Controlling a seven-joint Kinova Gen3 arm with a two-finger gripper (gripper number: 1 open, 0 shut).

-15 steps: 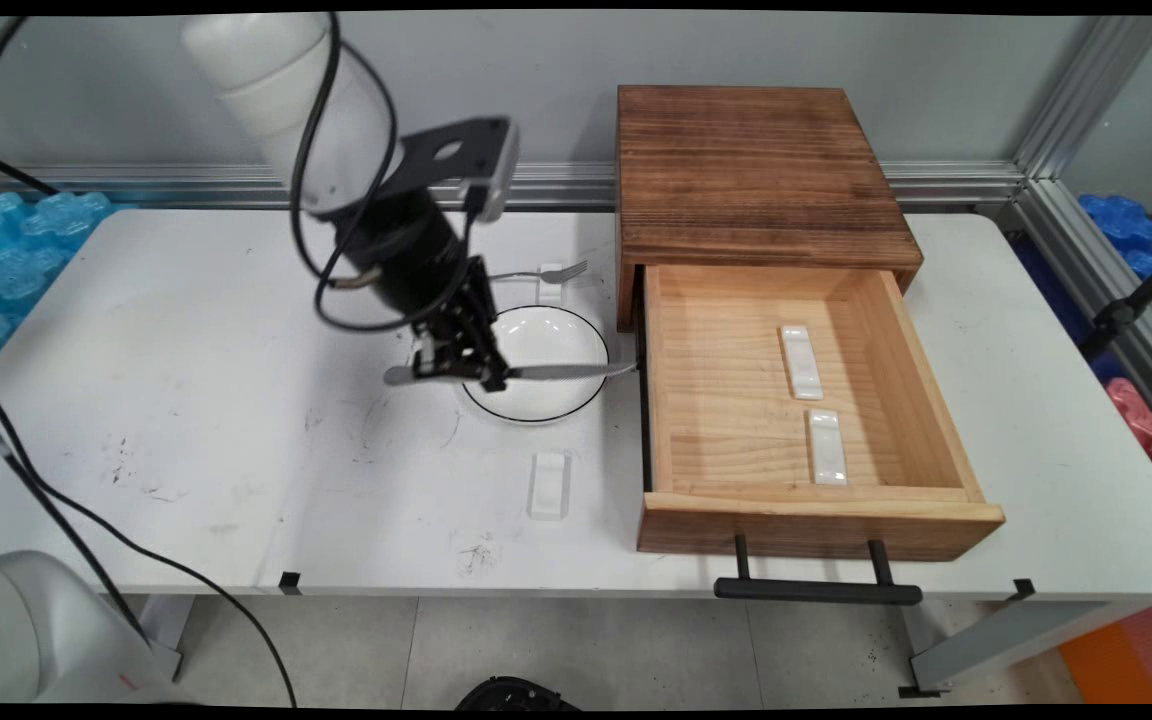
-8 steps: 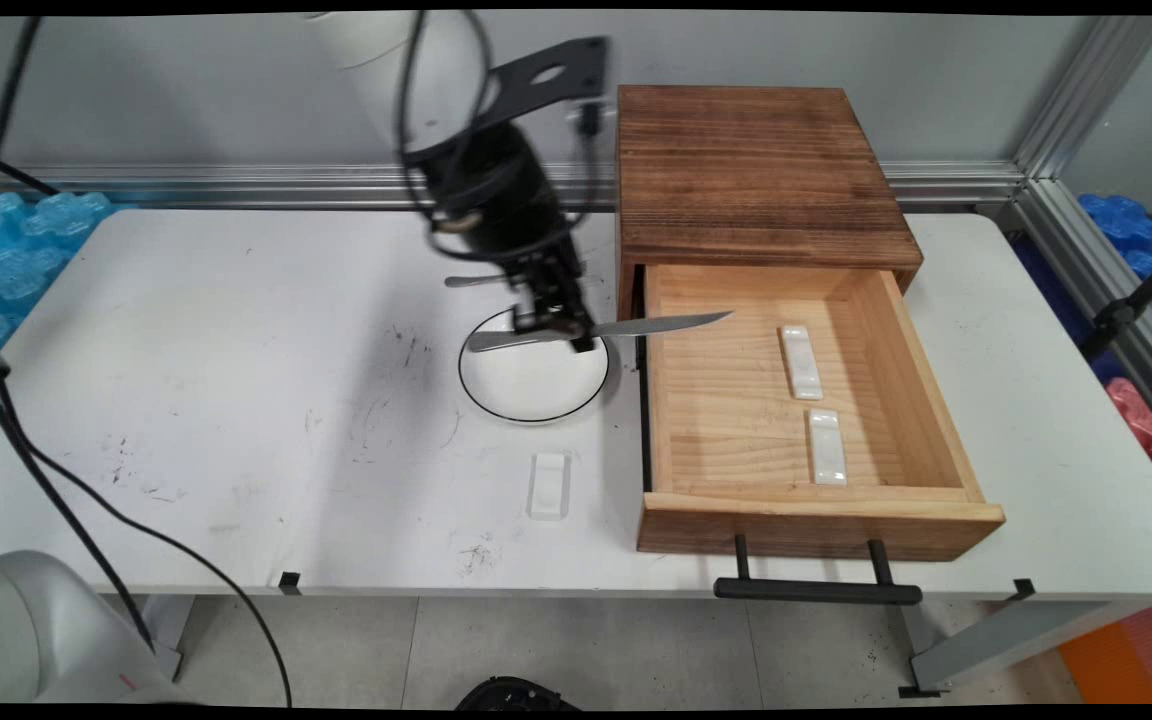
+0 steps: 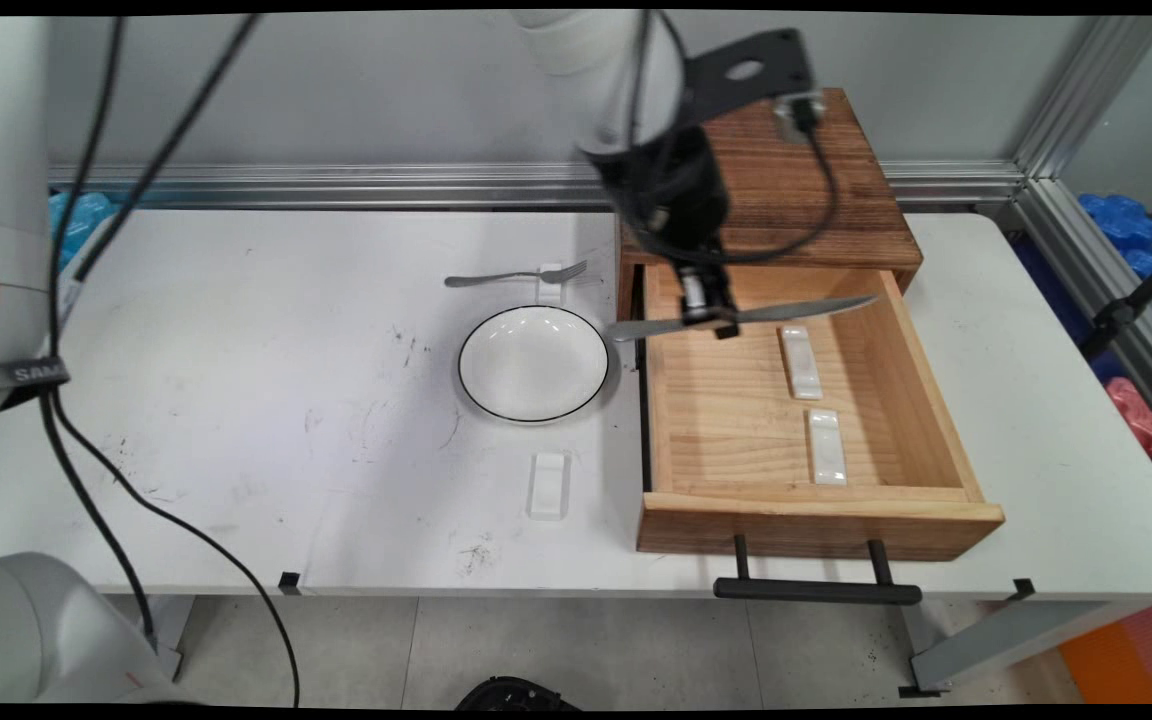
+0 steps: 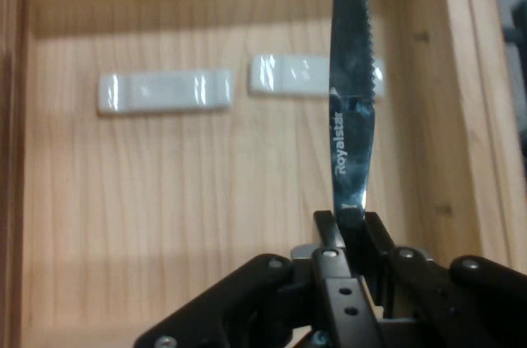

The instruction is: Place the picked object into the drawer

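We log the knife (image 3: 742,314) clamped between the fingers (image 4: 350,241), held above the open wooden drawer (image 3: 726,420). Only the hand view shows "Royalstar" lettering and serrated edge; it seems clear of both white rests (image 4: 163,91). Plate (image 3: 534,362) sits beside on the table (image 3: 236,380).

One knife (image 3: 746,314), one fork (image 3: 514,276), one white plate (image 3: 534,362) with a dark rim. Four small white rests in all: two inside the drawer, a far one (image 3: 801,361) and a near one (image 3: 826,446), and two out on the table, one (image 3: 549,485) in front of the plate and one (image 3: 551,272) under the fork. One wooden box (image 3: 756,170) with one open drawer (image 3: 796,510), one black bar handle (image 3: 818,591), one white table (image 3: 236,400).
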